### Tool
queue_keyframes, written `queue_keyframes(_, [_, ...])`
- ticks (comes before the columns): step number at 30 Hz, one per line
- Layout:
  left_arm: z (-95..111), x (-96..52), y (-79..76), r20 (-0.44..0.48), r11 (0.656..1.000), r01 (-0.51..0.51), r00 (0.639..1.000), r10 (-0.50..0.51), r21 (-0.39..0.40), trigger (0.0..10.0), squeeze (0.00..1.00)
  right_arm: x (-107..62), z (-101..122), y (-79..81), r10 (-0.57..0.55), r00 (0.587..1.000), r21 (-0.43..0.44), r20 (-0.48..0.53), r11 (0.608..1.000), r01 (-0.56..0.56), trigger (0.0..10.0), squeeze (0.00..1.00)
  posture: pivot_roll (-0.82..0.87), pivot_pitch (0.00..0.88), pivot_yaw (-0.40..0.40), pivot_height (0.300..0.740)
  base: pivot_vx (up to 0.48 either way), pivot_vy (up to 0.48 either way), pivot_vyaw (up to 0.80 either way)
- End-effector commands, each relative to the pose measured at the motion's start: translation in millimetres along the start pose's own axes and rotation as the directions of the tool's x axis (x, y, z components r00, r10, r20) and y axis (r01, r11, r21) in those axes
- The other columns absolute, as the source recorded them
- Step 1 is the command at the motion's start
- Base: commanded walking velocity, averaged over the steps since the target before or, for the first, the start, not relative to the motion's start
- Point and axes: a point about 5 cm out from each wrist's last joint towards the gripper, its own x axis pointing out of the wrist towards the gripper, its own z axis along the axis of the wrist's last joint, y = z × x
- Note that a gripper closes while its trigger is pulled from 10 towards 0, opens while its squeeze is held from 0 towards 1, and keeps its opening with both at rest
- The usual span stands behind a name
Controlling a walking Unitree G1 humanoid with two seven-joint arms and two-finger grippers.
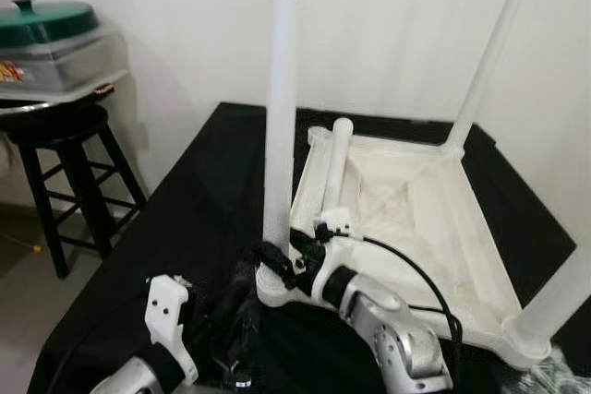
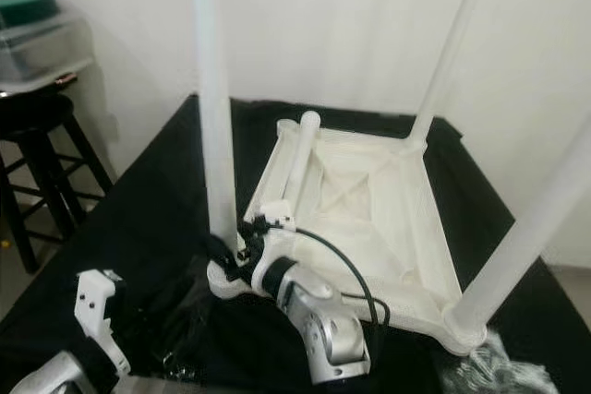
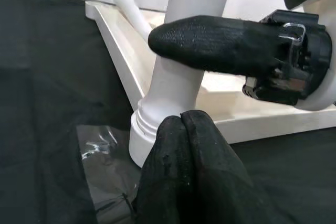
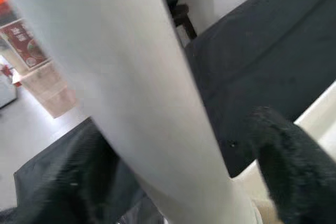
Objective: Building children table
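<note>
— Nearly done? How far along is the children's table [image 1: 406,219]?

— Well along, by the look of it: it lies upside down on the black-draped surface [image 1: 185,228], with three legs standing in corner sockets. A fourth leg [image 1: 338,165] lies loose inside the upturned top, and the far corner nearest it appears unfilled.

— And the claws?

— The right claw [image 1: 294,254] is open around the base of the near leg [image 1: 280,108], one finger on each side of it just above the socket. The left claw [image 3: 181,145], pressed together and empty, hovers just beside that same socket.

— What remains?

— Probably seating this leg firmly, fitting the loose one, then turning the table upright.
</note>
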Motion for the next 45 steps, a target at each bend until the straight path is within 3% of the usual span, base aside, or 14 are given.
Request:
queue_keyframes(1, [0.9,-0.1,-0.2,-0.005,1.0,0.006,1.0,-0.006,0.003,10.0,0.0,2.0,2.0,5.9,0.062,0.998,-0.014,-0.006,0.998,-0.062,10.0,1.0,0.07,0.0,-0.029,0.74,0.0,0.0,0.0])
queue_keyframes(3, [0.4,-0.1,-0.8,-0.008,1.0,0.01,1.0,-0.01,0.0,10.0,0.0,-0.5,16.1,1.9,0.191,0.981,-0.112,-0.035,0.975,-0.194,10.0,1.0,0.08,0.0,-0.039,0.74,0.0,0.0,0.0])
queue_keyframes(4, [0.1,0.1,-1.1,-0.008,1.0,0.01,1.0,-0.01,-0.001,10.0,0.0,-1.8,25.3,-0.9,0.253,0.966,-0.168,-0.051,0.951,-0.258,10.0,0.65,0.08,0.0,-0.045,0.74,0.0,0.0,0.0])
queue_keyframes(7, [-0.1,0.4,-1.2,-0.008,1.0,0.009,1.0,-0.009,0.001,10.0,0.0,-2.3,33.6,-4.3,0.297,0.953,-0.213,-0.066,0.928,-0.304,10.0,0.65,0.08,0.0,-0.048,0.74,0.0,0.0,0.0])
queue_keyframes(8, [-0.3,0.6,-1.2,-0.007,1.0,0.007,1.0,-0.007,0.003,10.0,0.0,-2.3,41.6,-7.5,0.339,0.937,-0.248,-0.081,0.904,-0.348,10.0,0.0,0.09,0.0,-0.059,0.74,0.0,0.0,0.0])
queue_keyframes(18, [-1.3,-0.4,-0.9,0.005,1.0,-0.023,1.0,0.023,0.014,10.0,0.0,8.4,70.7,-30.1,0.489,0.845,-0.3,-0.215,0.791,-0.534,10.0,0.0,0.11,0.0,-0.097,0.74,0.0,0.0,0.0])
queue_keyframes(19, [-1.6,-0.5,-0.9,0.006,1.0,-0.025,1.0,0.025,0.015,10.0,0.0,9.9,73.1,-32.0,0.513,0.829,-0.285,-0.223,0.779,-0.559,8.2,0.0,0.12,0.0,-0.106,0.74,0.0,0.0,0.0])
queue_keyframes(22, [-2.0,-0.4,-1.1,0.007,1.0,-0.026,1.0,0.026,0.015,10.0,0.0,10.6,75.7,-34.5,0.556,0.798,-0.258,-0.232,0.756,-0.602,9.3,0.0,0.12,0.0,-0.108,0.74,0.0,0.0,0.0])
queue_keyframes(23, [-2.2,-0.2,-1.3,0.007,1.0,-0.026,1.0,0.026,0.015,10.0,0.0,9.4,76.2,-34.8,0.59,0.775,-0.228,-0.228,0.741,-0.632,0.0,0.0,0.12,0.0,-0.111,0.74,0.0,0.0,0.0])
queue_keyframes(29, [-2.9,-0.1,-2.1,0.009,1.0,-0.028,1.0,0.028,0.014,10.0,0.0,7.3,61.9,-47.6,0.63,0.731,-0.149,-0.262,0.722,-0.675,0.0,0.0,0.12,0.0,-0.11,0.74,0.0,0.0,0.0])
queue_keyframes(37, [-3.3,0.1,-2.4,0.006,1.0,-0.025,1.0,0.025,0.01,10.0,0.0,4.4,39.4,-47.4,0.565,0.793,-0.157,-0.227,0.783,-0.602,0.0,0.0,0.11,0.0,-0.102,0.74,0.0,0.0,0.0])
queue_keyframes(42, [-2.1,-2.3,-2.6,0.004,1.0,-0.025,1.0,0.025,0.009,10.0,0.0,13.2,9.3,-36.4,0.277,0.945,-0.199,-0.172,0.93,-0.309,0.0,0.0,0.11,0.0,-0.102,0.74,0.0,0.0,0.0])
queue_keyframes(44, [-0.5,-3.4,-1.0,0.003,1.0,-0.026,1.0,0.026,0.01,10.0,0.0,20.3,-9.7,-22.2,-0.126,0.991,0.017,0.035,0.992,0.126,0.0,0.0,0.09,0.0,-0.091,0.74,0.0,0.0,0.0])
queue_keyframes(45, [-0.5,-3.4,0.5,-0.002,1.0,-0.023,1.0,0.023,0.013,10.0,0.0,19.1,-3.1,-12.1,-0.155,0.984,-0.078,0.086,0.984,0.162,0.0,0.0,0.05,0.0,-0.06,0.74,0.0,0.0,0.0])
